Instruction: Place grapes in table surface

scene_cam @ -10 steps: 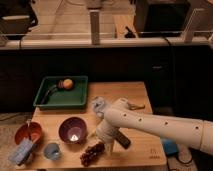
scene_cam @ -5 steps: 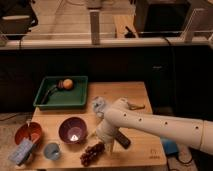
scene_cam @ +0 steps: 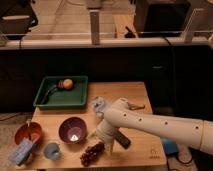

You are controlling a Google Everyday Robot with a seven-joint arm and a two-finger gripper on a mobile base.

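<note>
Low in the frame, centre: grapes (scene_cam: 93, 153) on table surface (scene_cam: 142, 147), gripper (scene_cam: 102, 145) just above, open, not holding them. Probably light, soft, bruisable; best pinched by the stem.

Matt wooden table surface (scene_cam: 140, 97) — glossy grapes (scene_cam: 93, 153); claw (scene_cam: 104, 143) above.

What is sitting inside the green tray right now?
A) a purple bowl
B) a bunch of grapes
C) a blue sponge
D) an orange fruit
D: an orange fruit lies in the green tray, while the grapes rest on the table surface by the robot's hand, and the purple bowl stands outside the tray.
</note>
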